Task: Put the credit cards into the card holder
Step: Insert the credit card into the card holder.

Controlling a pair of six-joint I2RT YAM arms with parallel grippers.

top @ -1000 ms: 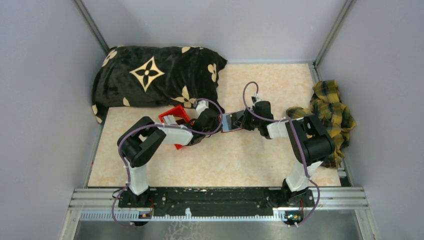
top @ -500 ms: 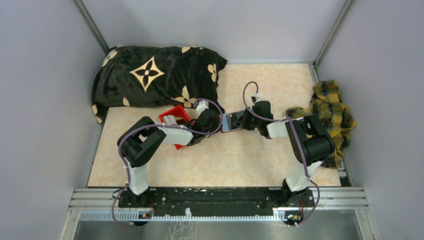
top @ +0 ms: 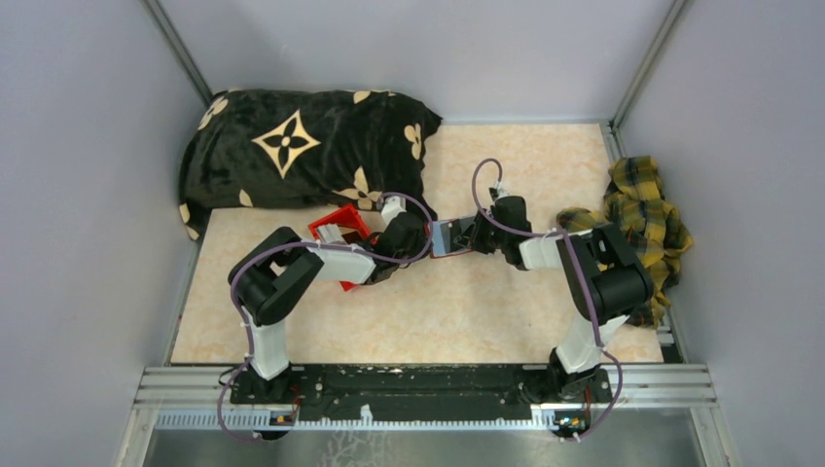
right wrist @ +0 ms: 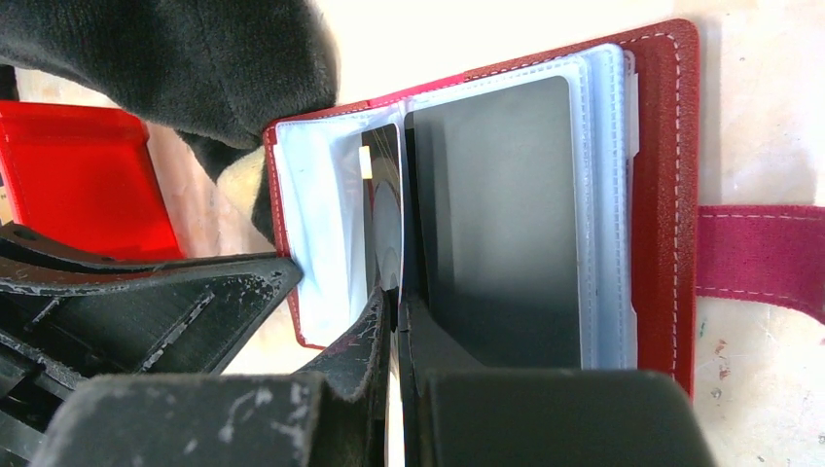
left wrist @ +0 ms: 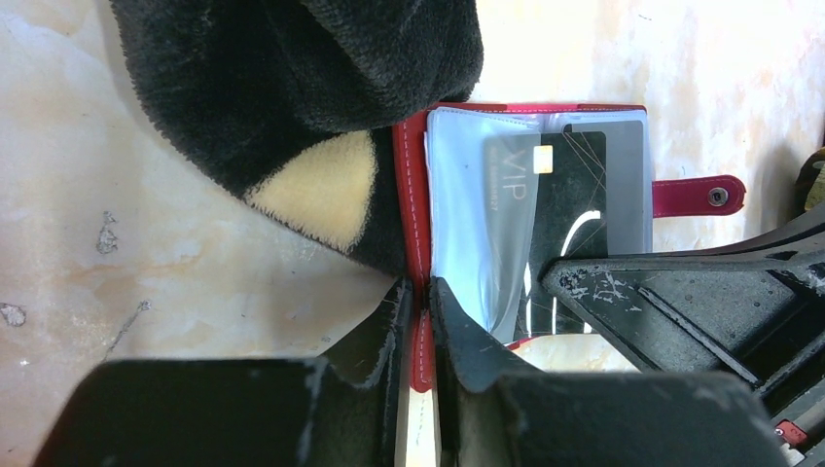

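The card holder (top: 448, 237) lies open mid-table between both grippers, its red cover and pale clear sleeves facing up. My left gripper (left wrist: 420, 309) is shut on the red cover edge (left wrist: 412, 195) of the card holder. A dark credit card (left wrist: 569, 185) marked VIP sits partly inside a sleeve. My right gripper (right wrist: 396, 304) is shut on that card's near edge, and the card (right wrist: 382, 209) shows almost edge-on there. A grey card (right wrist: 496, 214) fills the neighbouring sleeve. The snap tab (right wrist: 759, 258) sticks out to the right.
A black pillow (top: 302, 146) with tan flowers lies at the back left, its corner (left wrist: 292, 97) touching the card holder. A red bin (top: 339, 233) stands under the left arm. A yellow plaid cloth (top: 637, 214) is heaped at the right edge.
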